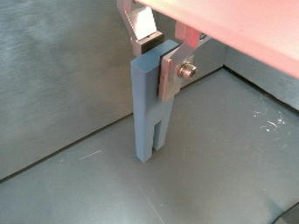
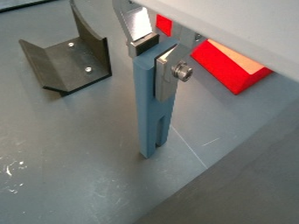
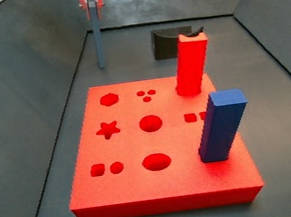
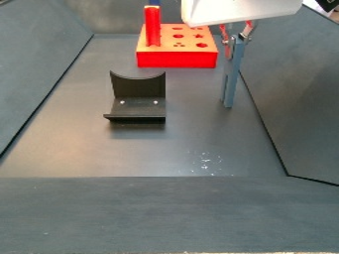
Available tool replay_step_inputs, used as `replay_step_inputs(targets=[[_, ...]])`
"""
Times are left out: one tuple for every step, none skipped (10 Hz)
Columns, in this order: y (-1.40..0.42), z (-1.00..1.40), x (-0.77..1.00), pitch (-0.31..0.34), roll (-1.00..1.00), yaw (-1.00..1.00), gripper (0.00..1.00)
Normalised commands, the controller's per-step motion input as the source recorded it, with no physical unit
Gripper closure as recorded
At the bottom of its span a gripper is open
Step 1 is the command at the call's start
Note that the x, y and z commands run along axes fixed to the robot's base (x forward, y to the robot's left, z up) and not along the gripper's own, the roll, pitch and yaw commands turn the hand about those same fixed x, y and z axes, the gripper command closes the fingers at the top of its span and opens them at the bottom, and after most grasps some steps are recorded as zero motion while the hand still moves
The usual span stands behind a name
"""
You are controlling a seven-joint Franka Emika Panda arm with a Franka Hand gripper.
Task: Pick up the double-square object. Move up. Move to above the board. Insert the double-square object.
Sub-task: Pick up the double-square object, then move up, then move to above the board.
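The double-square object [image 1: 146, 114] is a thin pale grey-blue rod standing upright with its lower end on the grey floor; it shows in both wrist views [image 2: 152, 114] and both side views [image 3: 98, 48] [image 4: 229, 79]. My gripper [image 1: 158, 57] is at the rod's top with one silver finger on each side, shut on it [image 2: 156, 54]. The board [image 3: 131, 183], a thick red block with shaped holes, lies apart from the rod. It also shows in a side view [image 4: 179, 60] and a wrist view [image 2: 228, 66].
A red post [image 3: 191, 64] and a thick dark-blue square post [image 3: 220, 126] stand in the board. The fixture [image 4: 135, 97] stands on the floor beside the rod [image 2: 68, 61]. Dark sloping walls enclose the floor.
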Motion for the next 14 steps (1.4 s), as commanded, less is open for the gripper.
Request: replay_step_inputs(targets=[[0.00, 0.00, 0.00, 0.000, 0.00, 0.00, 1.00], [0.00, 0.00, 0.00, 0.000, 0.00, 0.00, 1.00], [0.00, 0.00, 0.00, 0.000, 0.00, 0.00, 1.00], [0.00, 0.00, 0.00, 0.000, 0.00, 0.00, 1.00], [0.00, 0.00, 0.00, 0.000, 0.00, 0.00, 1.00], [0.00, 0.00, 0.00, 0.000, 0.00, 0.00, 1.00], [0.00, 0.00, 0.00, 0.000, 0.00, 0.00, 1.00], [0.00, 0.83, 0.00, 0.000, 0.00, 0.00, 1.00], [-0.06, 0.78, -0.03, 0.030, 0.00, -0.03, 1.00], [-0.04, 0.68, -0.03, 0.051, 0.01, -0.03, 1.00], [-0.02, 0.48, -0.01, 0.060, 0.03, -0.02, 1.00], [-0.01, 0.38, 0.00, 0.064, 0.04, -0.02, 1.00], [0.11, 1.00, 0.15, -0.076, 0.01, -0.30, 1.00], [0.12, 1.00, 0.16, -0.064, 0.01, -0.29, 1.00]])
